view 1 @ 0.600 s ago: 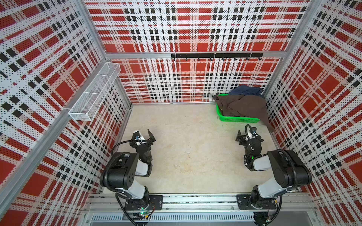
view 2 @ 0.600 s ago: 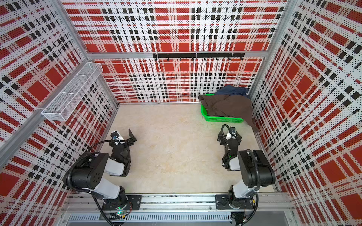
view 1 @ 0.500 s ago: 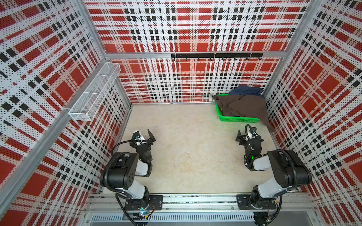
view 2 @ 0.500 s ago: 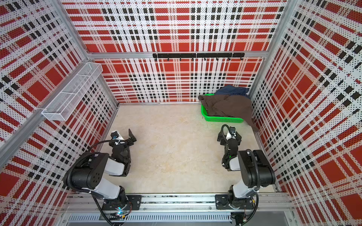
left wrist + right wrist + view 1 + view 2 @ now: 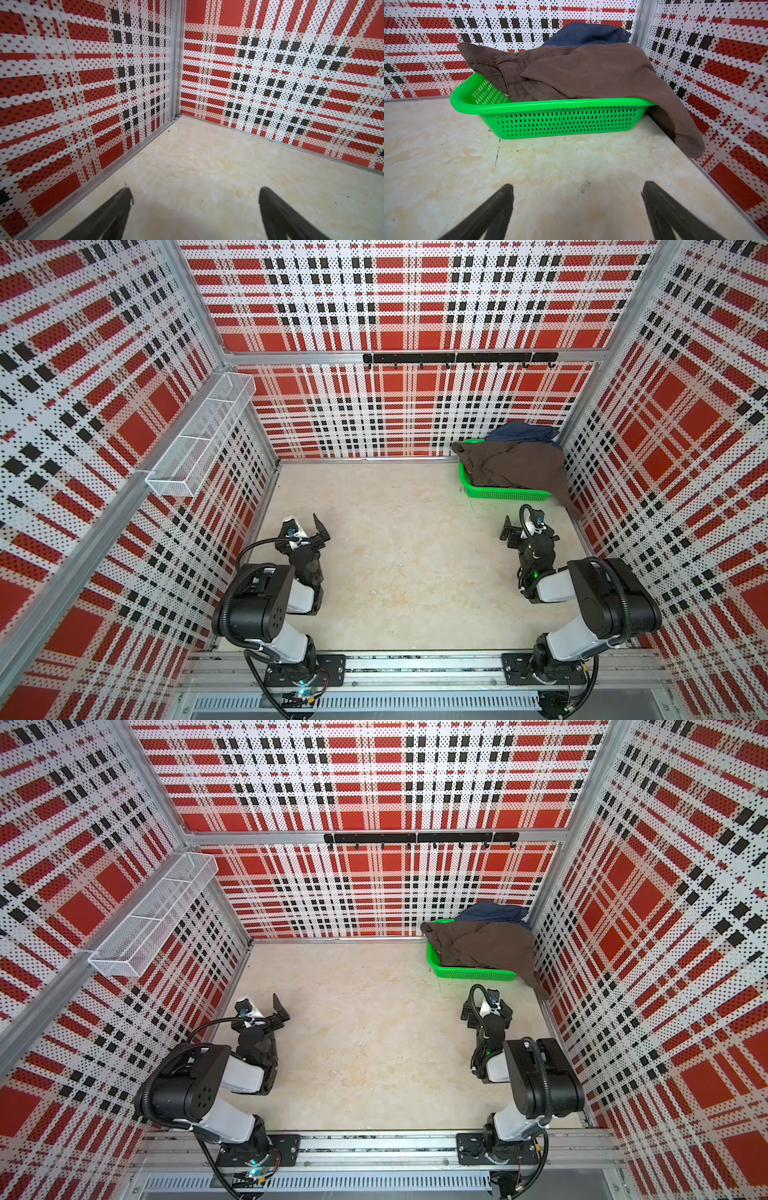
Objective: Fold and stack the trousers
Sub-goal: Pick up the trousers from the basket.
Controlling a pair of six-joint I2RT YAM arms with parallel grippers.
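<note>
**Nothing has moved since the earlier frames: the trousers are in the basket, untouched**

Both arms sit folded near the front rail just as they did half a second ago, and the clothes lie the same way. The left tool [image 5: 195,190] is spread wide over bare counter [image 5: 395,551], holding nothing and facing an empty corner. The right tool [image 5: 577,185] is equally wide apart and empty, aimed at the green basket [image 5: 560,122] close ahead.

The trousers [image 5: 591,70] lie heaped across that basket in the far right corner. One leg spills over the rim and trails down to the counter beside the side wall [image 5: 716,72]. They rest on top of blue jeans [image 5: 587,33], which show behind them.

The step in hand looks like the first pick. The right tool is the nearer one. A grasp at the stitched waistband, which sticks up over the basket's left end, should hold better than a pinch of loose leg. Lifting up before pulling clear would likely keep the light plastic basket and the jeans from being dragged along.

The cloth is matte brown twill, soft and creased, with thick seams. The basket is glossy, slotted and round-cornered. The counter is smooth, pale and marbled.
</note>
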